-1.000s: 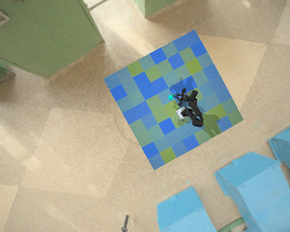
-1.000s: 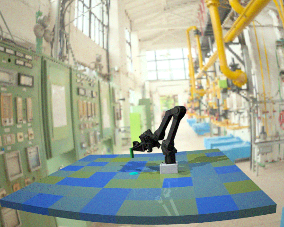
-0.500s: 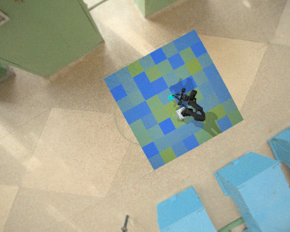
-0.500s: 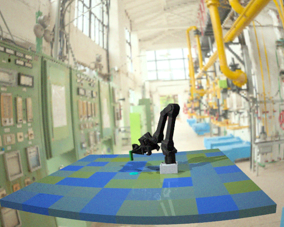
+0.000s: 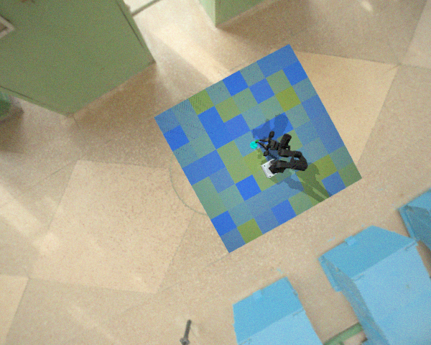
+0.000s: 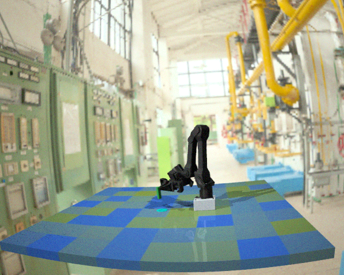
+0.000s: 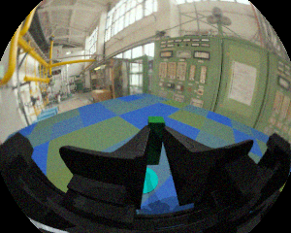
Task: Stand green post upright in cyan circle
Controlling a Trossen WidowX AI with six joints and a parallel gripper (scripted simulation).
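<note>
Black links make up the arm [image 5: 299, 163] [image 6: 202, 148], which in the top view rises from a pale base block [image 5: 266, 169] [image 6: 204, 204] on a tabletop [image 5: 205, 169] [image 6: 184, 252] [image 7: 104, 133] patterned in blue, green and olive squares. The arm folds back toward the cyan circle [image 5: 253, 145] [image 6: 161, 209] [image 7: 150, 181], with the tips of its tool [image 5: 258, 141] [image 6: 160, 188] [image 7: 155, 130] close to the circle's edge; only a tiny bit of green shows there. From the exterior, the green post [image 6: 159, 192] [image 7: 156, 121] hangs from the tool, close to upright with a slight lean, its lower end raised off the tabletop. The cyan circle lies flat below it in the picture, and the arm's elbow stands high above the base block. Green control cabinets [image 6: 71, 124] [image 7: 186, 68] line one side of the room, and yellow pipes [image 6: 264, 44] [image 7: 72, 63] run along the other. In the wrist view, the tool is closed on the green post: both dark fingers slope inward to grip it, its bright end face showing at their tips and its shaded side stretching down between them. Part of the cyan circle appears through the gap below, partly covered by a finger.
</note>
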